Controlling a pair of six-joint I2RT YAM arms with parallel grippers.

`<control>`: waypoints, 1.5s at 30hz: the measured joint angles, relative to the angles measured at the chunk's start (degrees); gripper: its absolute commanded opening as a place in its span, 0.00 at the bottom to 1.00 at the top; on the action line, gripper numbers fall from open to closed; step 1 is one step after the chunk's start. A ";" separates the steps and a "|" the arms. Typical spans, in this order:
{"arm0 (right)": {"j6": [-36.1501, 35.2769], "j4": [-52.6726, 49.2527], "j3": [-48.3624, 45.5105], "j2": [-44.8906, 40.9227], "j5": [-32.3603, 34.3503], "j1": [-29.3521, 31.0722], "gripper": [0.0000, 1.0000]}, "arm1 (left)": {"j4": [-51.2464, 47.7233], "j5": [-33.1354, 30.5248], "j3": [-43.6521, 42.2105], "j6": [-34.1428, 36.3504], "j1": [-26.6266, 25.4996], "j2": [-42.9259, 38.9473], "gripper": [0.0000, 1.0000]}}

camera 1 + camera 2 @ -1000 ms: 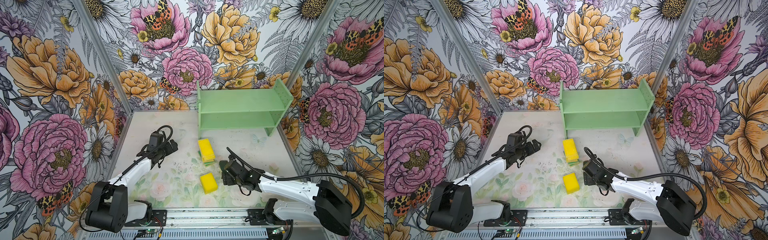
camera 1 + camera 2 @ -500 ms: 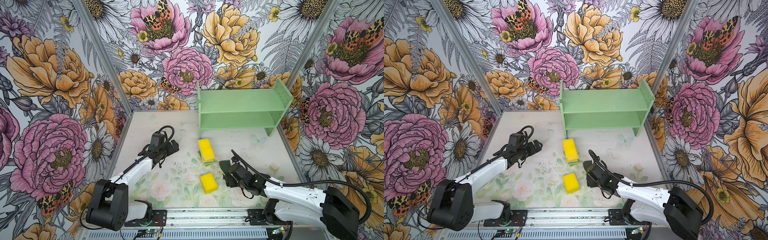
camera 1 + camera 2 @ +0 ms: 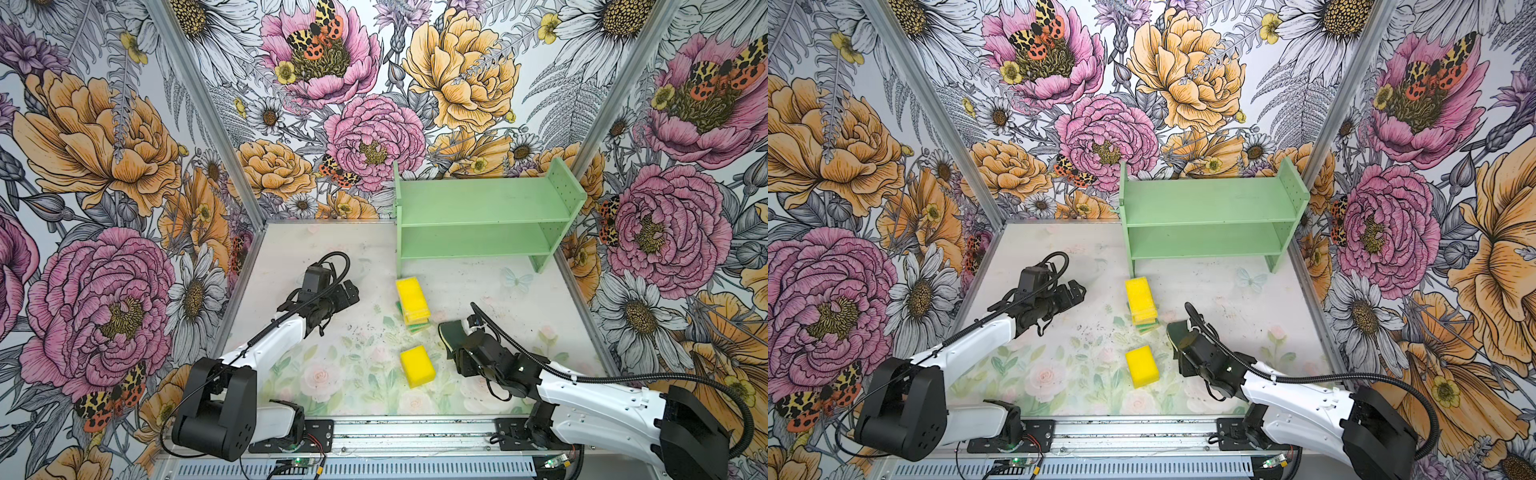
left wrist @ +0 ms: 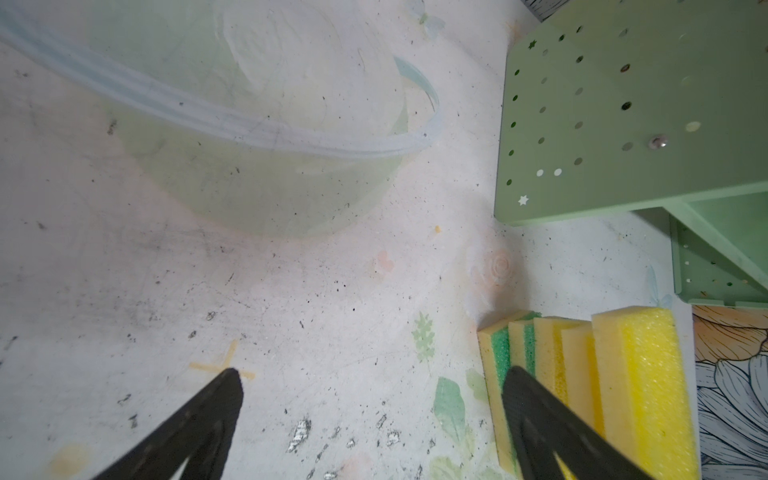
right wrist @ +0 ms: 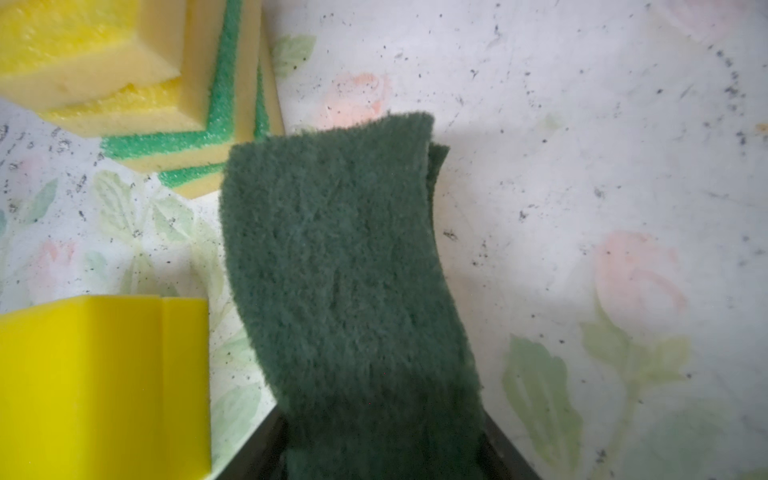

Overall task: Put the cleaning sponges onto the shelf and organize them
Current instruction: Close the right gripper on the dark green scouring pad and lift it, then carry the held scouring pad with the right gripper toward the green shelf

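Pick step: your right gripper is closing on the dark-green sponge from its sides, near the sponge stack and the yellow sponge. Your left gripper gapes wide, empty, over the table. The dark-green sponge still has to go onto the shelf, which has no sponges yet. The table is scuffed and flower-printed, with floral walls close around.

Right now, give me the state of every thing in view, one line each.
shelf, upright, both tiers empty
sponge stack, on the table in front of the shelf, layers slid askew
lone yellow sponge, lying flat, apart from the stack
dark-green sponge, on edge, between the right gripper's fingers
right gripper, closing on the dark-green sponge
left gripper, open, empty
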 measured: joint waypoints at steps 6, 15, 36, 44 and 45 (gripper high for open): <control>-0.81 0.02 -0.28 -4.31 0.96 -0.02 0.56 | 0.00 -0.02 0.00 0.00 0.00 0.00 0.99; -6.19 0.04 -0.28 -8.41 1.95 -3.56 0.56 | 0.00 -0.02 0.09 0.02 0.00 0.26 0.99; -21.07 1.05 11.98 1.01 -17.51 -38.49 0.53 | 0.00 0.17 0.85 1.09 0.00 0.63 0.99; -24.83 1.16 19.61 7.19 -23.21 -48.17 0.53 | -0.17 1.31 1.44 1.33 0.00 0.63 0.99; -25.35 1.25 20.57 8.00 -23.54 -49.07 0.53 | -0.22 1.55 1.60 1.40 0.00 0.63 0.99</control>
